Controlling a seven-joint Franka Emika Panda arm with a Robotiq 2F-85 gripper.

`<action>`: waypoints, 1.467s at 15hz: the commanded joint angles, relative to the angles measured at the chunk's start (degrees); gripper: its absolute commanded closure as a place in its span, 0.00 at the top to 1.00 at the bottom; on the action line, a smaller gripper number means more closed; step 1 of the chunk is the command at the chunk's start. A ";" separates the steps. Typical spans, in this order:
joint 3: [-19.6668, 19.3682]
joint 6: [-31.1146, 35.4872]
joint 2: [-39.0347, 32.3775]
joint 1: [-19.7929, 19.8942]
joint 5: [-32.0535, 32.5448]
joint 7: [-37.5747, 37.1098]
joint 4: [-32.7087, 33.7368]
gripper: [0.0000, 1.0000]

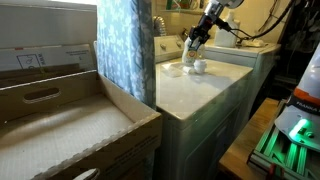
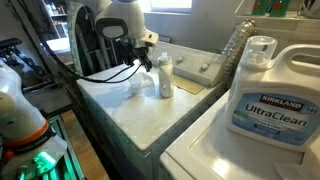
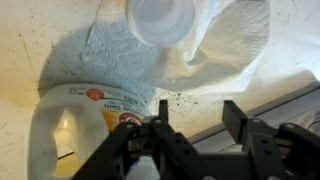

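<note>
Gripper (image 3: 196,112) closest to lens: jaws part-way apart, nothing between them, only speckled washer top (image 3: 30,40) showing in gap. Labelled bottle (image 3: 80,115) lies just beside one finger, against crumpled paper towel (image 3: 210,50). In an exterior view bottle (image 2: 165,76) stands upright on washer top, towel beside it. We judge: move slowly, keep fingers clear of towel, avoid side nudges; bottle looks light and tippy.
</note>
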State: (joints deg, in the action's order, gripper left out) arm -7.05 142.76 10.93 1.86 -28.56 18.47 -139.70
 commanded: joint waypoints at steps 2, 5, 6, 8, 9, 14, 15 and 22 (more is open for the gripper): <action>-3.19 -11.64 2.74 -0.25 -2.31 3.81 0.87 0.99; -3.06 -19.13 1.19 2.10 6.13 1.05 1.92 1.00; -2.98 -19.41 0.86 2.54 8.22 1.49 1.95 1.00; -2.56 -17.62 0.06 2.92 12.51 2.77 1.55 1.00; -2.67 -16.74 -0.30 2.43 12.23 4.67 1.28 1.00; -1.86 -15.20 -2.88 1.96 12.98 6.97 1.16 0.74; -1.76 -14.94 -3.40 1.93 12.82 7.64 1.14 0.73; 0.15 -12.54 -7.26 1.85 18.36 7.86 1.37 0.37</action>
State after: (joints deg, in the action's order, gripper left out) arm -7.48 128.96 4.99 3.68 -12.71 25.79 -138.02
